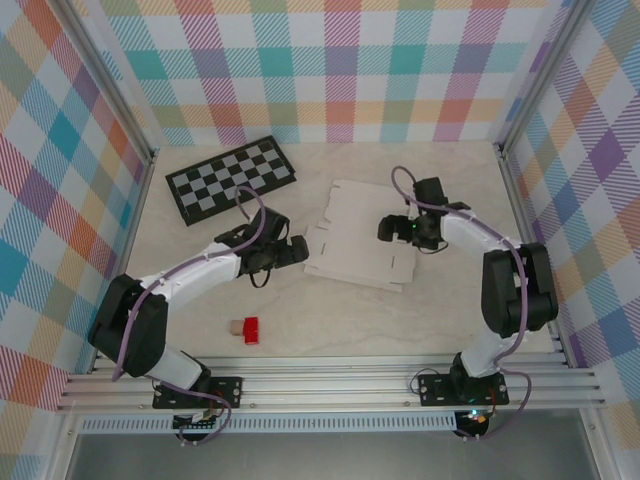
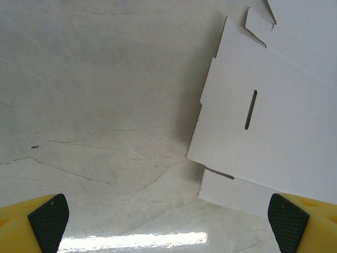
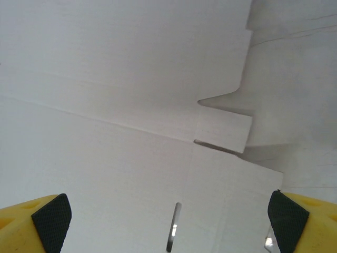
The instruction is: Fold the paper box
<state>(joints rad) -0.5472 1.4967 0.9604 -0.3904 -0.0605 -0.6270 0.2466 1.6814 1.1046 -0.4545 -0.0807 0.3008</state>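
Observation:
The paper box (image 1: 358, 232) lies as a flat white die-cut sheet in the middle of the table, between the two arms. My left gripper (image 1: 296, 250) hovers just off the sheet's left edge, open with nothing between its fingers. In the left wrist view the sheet (image 2: 274, 121), with a narrow slot, lies to the right of the open gripper (image 2: 168, 219), over bare table. My right gripper (image 1: 390, 228) is open above the sheet's right part. The right wrist view looks down on the sheet (image 3: 121, 137), its creases and a tab, with the open gripper (image 3: 168, 219) over it.
A black-and-grey checkerboard (image 1: 230, 178) lies at the back left. A small red block (image 1: 251, 330) with a tan piece beside it sits near the front edge. Plaid walls and metal rails close in the marble-look table (image 1: 330, 320).

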